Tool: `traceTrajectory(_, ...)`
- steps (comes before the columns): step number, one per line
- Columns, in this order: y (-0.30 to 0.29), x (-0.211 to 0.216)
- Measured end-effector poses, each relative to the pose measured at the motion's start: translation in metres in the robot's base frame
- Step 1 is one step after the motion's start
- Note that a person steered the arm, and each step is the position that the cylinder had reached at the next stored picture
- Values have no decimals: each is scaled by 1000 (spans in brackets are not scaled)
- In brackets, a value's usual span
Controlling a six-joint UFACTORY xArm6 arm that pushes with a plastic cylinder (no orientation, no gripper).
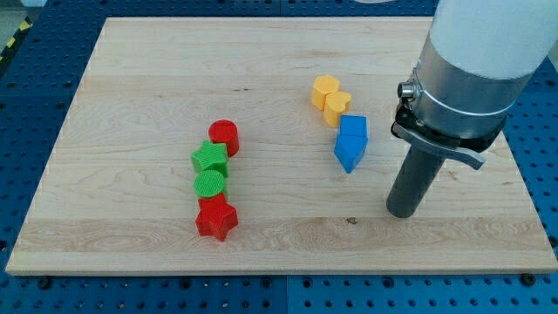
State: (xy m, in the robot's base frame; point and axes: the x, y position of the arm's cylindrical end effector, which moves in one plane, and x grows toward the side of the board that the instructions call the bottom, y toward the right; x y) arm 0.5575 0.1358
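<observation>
My tip (403, 210) rests on the wooden board (131, 105) at the view's right, below and to the right of the blue blocks. Nearest to it is the lower blue block (348, 153), a pointed shape, a short gap away to the left. A second blue block (354, 128) touches that one from above. Two yellow blocks sit higher up, one a hexagon (325, 90) and one (337, 107) just below it, close to the blue pair. The tip touches no block.
A column of blocks stands left of the middle: a red cylinder (224, 135), a green block (210, 159), a green cylinder (210, 184) and a red star (216, 218). The arm's grey body (471, 61) fills the upper right. Blue perforated table surrounds the board.
</observation>
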Motion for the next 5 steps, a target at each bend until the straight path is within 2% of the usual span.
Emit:
traceTrajectory(1, 1, 2)
traceTrajectory(2, 33, 13)
traceTrajectory(4, 100, -22)
traceTrajectory(5, 93, -40)
